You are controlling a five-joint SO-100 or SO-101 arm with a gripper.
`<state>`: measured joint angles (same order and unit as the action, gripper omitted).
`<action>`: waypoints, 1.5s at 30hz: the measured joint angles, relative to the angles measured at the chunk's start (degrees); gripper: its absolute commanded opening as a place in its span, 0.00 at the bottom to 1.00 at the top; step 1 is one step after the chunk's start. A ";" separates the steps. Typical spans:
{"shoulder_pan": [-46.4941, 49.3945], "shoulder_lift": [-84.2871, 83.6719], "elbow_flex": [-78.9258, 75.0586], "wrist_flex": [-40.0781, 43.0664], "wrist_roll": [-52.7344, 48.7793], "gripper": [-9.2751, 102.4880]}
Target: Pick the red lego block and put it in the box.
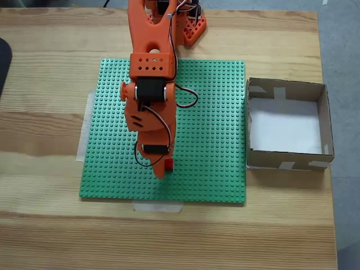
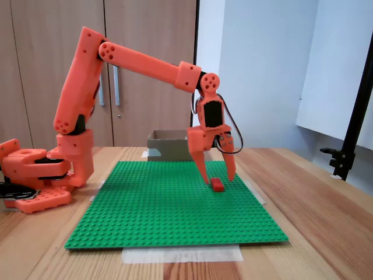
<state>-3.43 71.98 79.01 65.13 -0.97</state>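
Room: wooden cupboard doors [image 2: 58, 70] and a pale wall stand behind the rig in a fixed view; a black stand [image 2: 355, 128] rises at 3 o'clock.
Surface: a light wood table [image 1: 45, 225] carries a green baseplate [image 1: 214, 124], taped down at its edges.
Arm: orange arm [image 2: 140, 61], base at 12 o'clock in the top fixed view, reaches down over the plate.
Gripper: the gripper [image 2: 219, 179] points down with its jaws spread moderately, one finger on each side of the block, tips at or near the plate; it grips nothing.
Block: the red block [image 1: 168, 164] lies flat on the plate, at about 6 o'clock from the plate's centre, just beside the gripper tip.
Block axis: roughly from 3 to 9 o'clock.
Block look: small, plain red; studs too small to make out.
Box: the box [image 1: 326, 118] sits at 3 o'clock, touching the plate's edge; brown walls, white bottom, pale tape patches.
Writing: none readable.
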 measured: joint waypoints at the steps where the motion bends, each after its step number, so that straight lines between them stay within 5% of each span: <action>1: 0.00 -0.35 0.00 0.00 0.00 0.32; 45: -0.97 -1.41 -1.05 -3.87 -2.81 0.10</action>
<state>-4.39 70.58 77.96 61.26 -3.78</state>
